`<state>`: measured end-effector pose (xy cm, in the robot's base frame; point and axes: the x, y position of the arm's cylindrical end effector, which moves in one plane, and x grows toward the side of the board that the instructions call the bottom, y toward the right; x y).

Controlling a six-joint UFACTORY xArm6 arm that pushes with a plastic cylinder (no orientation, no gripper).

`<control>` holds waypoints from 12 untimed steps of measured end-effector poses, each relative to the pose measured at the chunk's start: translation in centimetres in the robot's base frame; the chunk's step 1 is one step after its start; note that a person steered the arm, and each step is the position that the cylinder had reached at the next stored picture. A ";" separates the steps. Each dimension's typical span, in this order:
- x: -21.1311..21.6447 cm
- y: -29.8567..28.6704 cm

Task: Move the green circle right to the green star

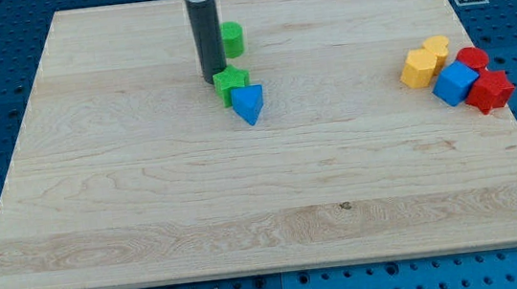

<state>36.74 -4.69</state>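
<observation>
Green circle sitting toward the view's top of the green star, slightly to the view's right of it, near but apart, with a strip of bare counter between the two. My tip down on the wood just to the view's left of the green star, touching or nearly touching its upper left edge; the rod's shaft partly covering the circle's left side, so whether rod and circle touch cannot be told. No fingers on this arm at all, only the straight dark rod, hence nothing to report as apart, together or clamped. Blue triangle pressed against the star's lower right side, toward the view's bottom. Well away to the view's right of the star, a tight cluster: two yellow blocks, a blue cube and two red blocks, exact shapes of the yellow and red ones hard to make out. Judged from this layout, task partly along at best: circle already close to the star, yet lying above it in the view, not beside its right flank. Left to do, probably: getting round behind the circle and nudging it toward the view's bottom and right, to settle beside the star's right side, where the blue triangle crowds the space and may be shoved.
</observation>
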 end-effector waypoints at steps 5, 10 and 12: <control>-7.3 2.7; 2.8 11.4; -3.1 13.1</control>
<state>33.69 8.38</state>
